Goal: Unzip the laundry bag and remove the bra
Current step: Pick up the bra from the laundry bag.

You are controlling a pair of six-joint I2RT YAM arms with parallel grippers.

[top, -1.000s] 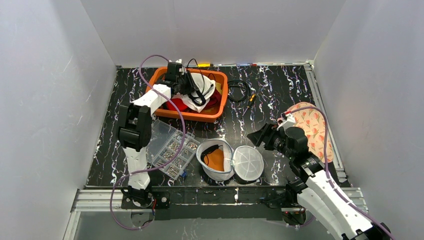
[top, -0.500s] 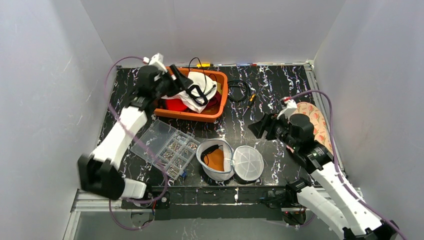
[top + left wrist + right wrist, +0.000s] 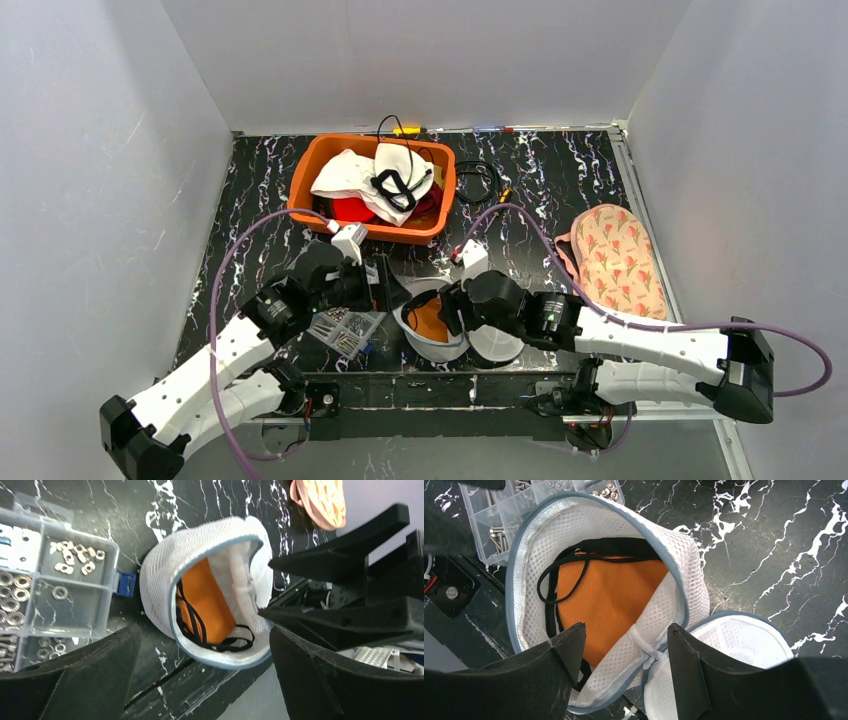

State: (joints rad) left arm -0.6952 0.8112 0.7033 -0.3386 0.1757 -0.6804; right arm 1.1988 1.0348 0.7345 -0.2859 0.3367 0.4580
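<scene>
Both arms had swung in low across the black marbled bench (image 3: 560, 180), meeting over the round white mesh laundry bag (image 3: 549, 525), already unzipped at the front edge. Best, I reckoned, to pin its rim and pinch the orange bra (image 3: 614, 595) inside by its black straps. Left claw (image 3: 202, 640) gaped empty beside it; right claw (image 3: 624, 635) hung open above the mouth.

From where I stand, no word, number, brand or sign can be read anywhere. The mesh laundry bag (image 3: 574, 525), the clear parts box (image 3: 60, 615), the orange tub (image 3: 405, 233) and the flowered pouch (image 3: 615, 260) show no legible print.
</scene>
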